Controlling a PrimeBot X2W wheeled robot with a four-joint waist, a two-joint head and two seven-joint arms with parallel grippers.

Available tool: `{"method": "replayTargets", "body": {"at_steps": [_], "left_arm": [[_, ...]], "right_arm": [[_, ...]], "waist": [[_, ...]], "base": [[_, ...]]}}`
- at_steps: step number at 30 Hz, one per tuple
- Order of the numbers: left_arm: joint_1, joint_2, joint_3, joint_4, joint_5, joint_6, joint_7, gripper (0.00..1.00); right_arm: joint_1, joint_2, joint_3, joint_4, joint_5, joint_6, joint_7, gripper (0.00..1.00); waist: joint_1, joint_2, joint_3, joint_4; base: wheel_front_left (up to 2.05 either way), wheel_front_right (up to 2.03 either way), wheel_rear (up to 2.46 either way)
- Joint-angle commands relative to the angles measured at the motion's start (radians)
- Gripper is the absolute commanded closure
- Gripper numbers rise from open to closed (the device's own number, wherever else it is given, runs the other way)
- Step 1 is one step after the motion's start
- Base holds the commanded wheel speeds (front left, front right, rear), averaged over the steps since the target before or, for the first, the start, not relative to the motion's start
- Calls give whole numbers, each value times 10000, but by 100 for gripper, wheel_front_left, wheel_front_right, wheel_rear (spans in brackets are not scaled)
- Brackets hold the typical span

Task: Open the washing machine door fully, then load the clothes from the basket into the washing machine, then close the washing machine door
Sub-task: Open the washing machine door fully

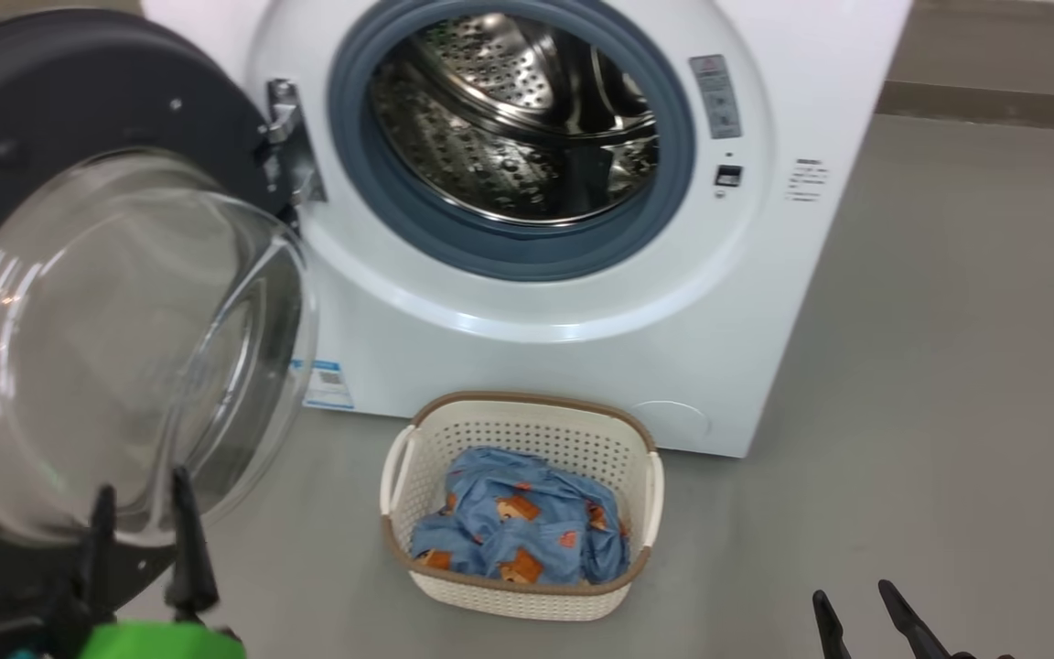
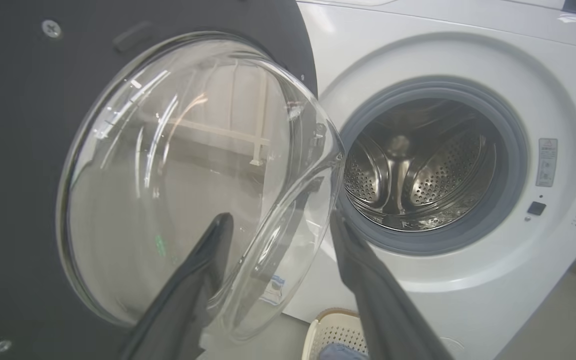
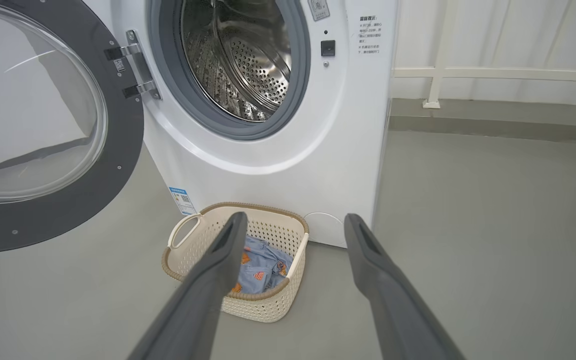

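The washing machine door (image 1: 79, 101) stands swung wide at the upper left of the head view, clear of the drum (image 1: 509, 119), so the opening looks done to me and the loading comes next. The clothes (image 1: 518, 526) lie heaped in the basket (image 1: 527, 400), which sits on the floor at lower centre, just in front of the washing machine (image 1: 582, 366) and right below its mouth.

The left pincer (image 1: 143, 485) is at the lower left, fingers spread, with nothing between them, hanging close before the door's glass bowl. The right pincer (image 1: 852, 590) is at the lower right, also spread and empty, over bare floor.

The basket lies between the two, about as far from one as from the other. In the right wrist view the fingers point almost straight at it, so I'd reckon that arm has the cleaner reach. The basket's handles face the frame's left and right sides, so the heap is open from above.
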Motion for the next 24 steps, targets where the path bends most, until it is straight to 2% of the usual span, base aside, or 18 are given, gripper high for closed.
{"method": "replayTargets", "body": {"at_steps": [1,13,24], "left_arm": [[-25,181,183,-380,-160,-66,-64,0],[1609,179,106,-117,-300,-138,-64,0],[2306,178,54,180,-511,-342,-64,0]], "right_arm": [[-392,-129,236,-297,67,27,-120,0],[-507,-128,193,-674,102,27,-120,0],[-363,-128,-8,-737,161,27,-120,0]], "waist": [[0,-1,15,-421],[0,-1,231,-1913],[0,-1,221,-2608]], "base": [[0,0,0],[0,0,0],[0,0,0]]}}
